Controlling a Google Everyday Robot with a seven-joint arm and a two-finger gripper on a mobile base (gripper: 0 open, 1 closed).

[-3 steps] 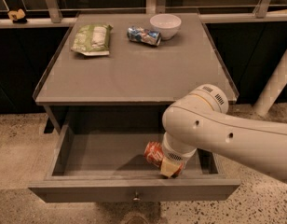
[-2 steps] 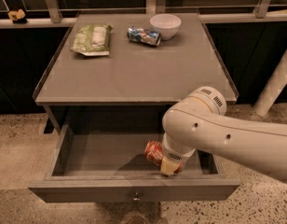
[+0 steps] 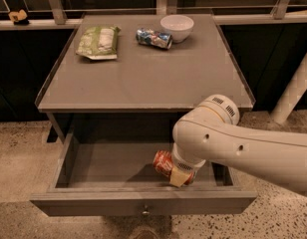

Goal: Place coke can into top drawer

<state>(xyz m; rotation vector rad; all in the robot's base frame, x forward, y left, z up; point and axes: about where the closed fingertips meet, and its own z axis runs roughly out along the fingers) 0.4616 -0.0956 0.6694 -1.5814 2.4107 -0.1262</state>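
Note:
The top drawer [image 3: 64,158] stands pulled open below the grey cabinet top, its flat front panel and small knob [image 3: 145,212] toward me. The red-orange coke can [image 3: 164,163] is held sideways in my gripper inside the drawer, right of centre. My gripper [image 3: 181,176] reaches down into the drawer from the right, around the can. The white arm hides most of the gripper and part of the can.
On the cabinet top [image 3: 143,78] lie a green snack bag [image 3: 98,41], a blue-and-silver can [image 3: 153,38] on its side and a white bowl [image 3: 177,27]. A white post [image 3: 293,91] stands at the right. The floor is speckled stone.

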